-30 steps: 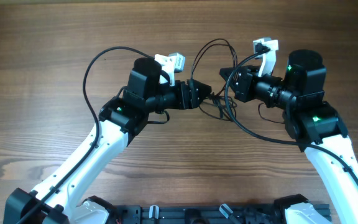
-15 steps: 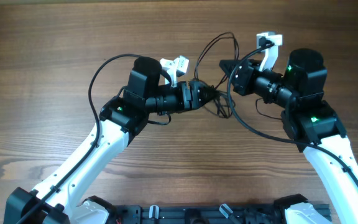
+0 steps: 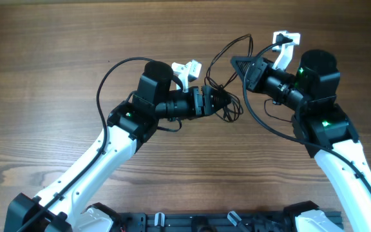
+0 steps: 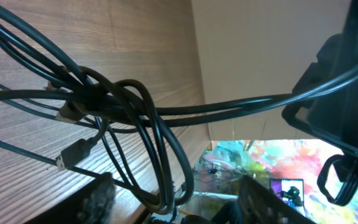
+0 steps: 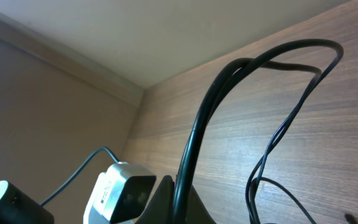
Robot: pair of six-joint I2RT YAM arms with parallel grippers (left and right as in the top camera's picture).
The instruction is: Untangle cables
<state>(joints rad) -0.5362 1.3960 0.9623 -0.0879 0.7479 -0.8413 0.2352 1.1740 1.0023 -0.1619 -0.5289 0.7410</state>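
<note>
Several thin black cables [image 3: 227,106] hang knotted above the wooden table between my arms. My left gripper [image 3: 216,102] reaches into the knot from the left. In the left wrist view its fingers [image 4: 173,196] stand wide apart with strands of the tangle [image 4: 104,93] running down between them, and a small plug end [image 4: 70,152] hangs nearby. My right gripper [image 3: 240,64] is shut on one cable [image 5: 229,87]. That cable leaves its closed tips [image 5: 179,193] and arcs up in a loop [image 3: 245,40] towards the far edge.
White wrist cameras [image 3: 187,68] [image 3: 285,40] stick out above each gripper. Thicker black arm cables [image 3: 105,84] [image 3: 269,125] loop beside both arms. The table's far edge meets a beige wall [image 5: 166,37].
My left gripper has moved right, further into the knot. My right gripper has moved slightly with its cable, lifting the loop towards the far edge.
</note>
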